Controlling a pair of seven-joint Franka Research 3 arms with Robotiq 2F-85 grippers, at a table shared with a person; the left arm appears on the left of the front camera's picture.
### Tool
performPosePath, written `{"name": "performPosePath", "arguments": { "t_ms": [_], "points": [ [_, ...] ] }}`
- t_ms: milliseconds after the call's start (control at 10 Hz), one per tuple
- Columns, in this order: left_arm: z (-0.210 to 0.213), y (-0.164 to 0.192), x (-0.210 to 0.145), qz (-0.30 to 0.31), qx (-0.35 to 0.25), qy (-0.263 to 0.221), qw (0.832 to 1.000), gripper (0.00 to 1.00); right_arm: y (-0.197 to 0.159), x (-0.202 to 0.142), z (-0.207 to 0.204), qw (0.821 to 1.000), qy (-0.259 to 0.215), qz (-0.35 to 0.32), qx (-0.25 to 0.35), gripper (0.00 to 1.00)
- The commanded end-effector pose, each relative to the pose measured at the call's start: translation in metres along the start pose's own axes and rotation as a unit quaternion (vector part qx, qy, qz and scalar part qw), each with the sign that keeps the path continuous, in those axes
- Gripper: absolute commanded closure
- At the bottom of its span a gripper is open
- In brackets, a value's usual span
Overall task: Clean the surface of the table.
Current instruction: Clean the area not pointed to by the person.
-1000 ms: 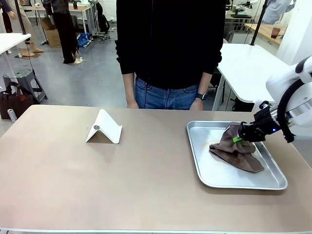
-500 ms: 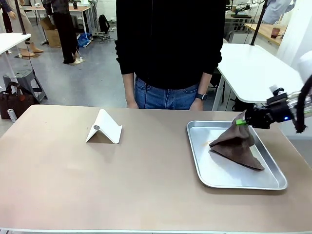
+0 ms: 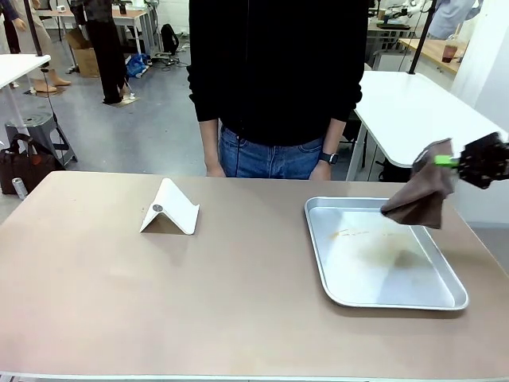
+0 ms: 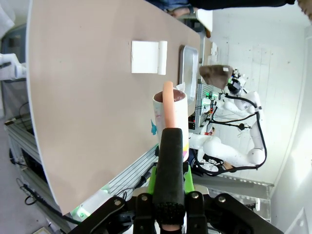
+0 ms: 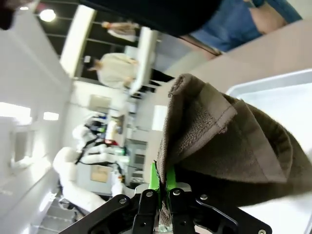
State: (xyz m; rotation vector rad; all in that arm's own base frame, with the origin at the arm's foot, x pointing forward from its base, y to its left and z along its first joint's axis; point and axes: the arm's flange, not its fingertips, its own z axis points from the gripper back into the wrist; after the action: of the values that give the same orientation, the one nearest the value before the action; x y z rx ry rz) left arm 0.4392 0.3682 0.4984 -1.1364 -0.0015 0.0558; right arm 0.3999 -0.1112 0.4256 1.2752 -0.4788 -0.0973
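The tan-brown table spans the front view. My right gripper is shut on a brown cloth, which hangs in the air above the far right corner of the metal tray. Up close in the right wrist view, the cloth is pinched between the green pads of the right gripper. In the left wrist view my left gripper is shut on the peach handle of a white mug, held off the table's near edge.
A white folded stand sits left of centre. The tray shows faint brownish smears. A person in black stands at the far edge with hands down. A white table stands behind at the right.
My right gripper has lifted the brown cloth out of the tray, up and to the right; the cloth now hangs free and the tray is bare.
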Motion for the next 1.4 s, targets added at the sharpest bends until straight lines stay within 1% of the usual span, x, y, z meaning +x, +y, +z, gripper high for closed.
{"name": "performPosePath", "arguments": {
  "t_ms": [0,200,300,500,800,1000,1100,1200,1300],
  "points": [
    [0.004,-0.005,-0.003,0.004,-0.001,0.004,1.000,0.78,-0.008,-0.010,0.042,0.994,-0.027,0.024,0.105,1.00],
    [0.004,-0.005,-0.003,0.004,-0.001,0.004,1.000,0.78,-0.010,-0.018,0.088,0.986,-0.048,0.025,0.160,1.00],
    [0.004,-0.005,-0.003,0.004,-0.001,0.004,1.000,0.78,-0.015,-0.022,0.106,0.984,-0.063,0.022,0.164,1.00],
    [0.004,-0.005,-0.003,0.004,-0.001,0.004,1.000,0.78,-0.023,-0.029,0.119,0.983,-0.079,0.022,0.167,1.00],
    [0.004,-0.005,-0.003,0.004,-0.001,0.004,1.000,0.78,-0.027,-0.036,0.126,0.980,-0.090,0.027,0.174,1.00],
    [0.004,-0.005,-0.003,0.004,-0.001,0.004,1.000,0.78,-0.025,-0.035,0.121,0.982,-0.087,0.028,0.165,1.00],
    [0.004,-0.005,-0.003,0.004,-0.001,0.004,1.000,0.78,-0.025,-0.032,0.116,0.984,-0.088,0.028,0.153,1.00],
    [0.004,-0.005,-0.003,0.004,-0.001,0.004,1.000,0.78,-0.027,-0.027,0.107,0.987,-0.099,0.031,0.125,1.00],
    [0.004,-0.005,-0.003,0.004,-0.001,0.004,1.000,0.78,-0.025,-0.023,0.088,0.990,-0.097,0.051,0.093,1.00]
  ]
}}
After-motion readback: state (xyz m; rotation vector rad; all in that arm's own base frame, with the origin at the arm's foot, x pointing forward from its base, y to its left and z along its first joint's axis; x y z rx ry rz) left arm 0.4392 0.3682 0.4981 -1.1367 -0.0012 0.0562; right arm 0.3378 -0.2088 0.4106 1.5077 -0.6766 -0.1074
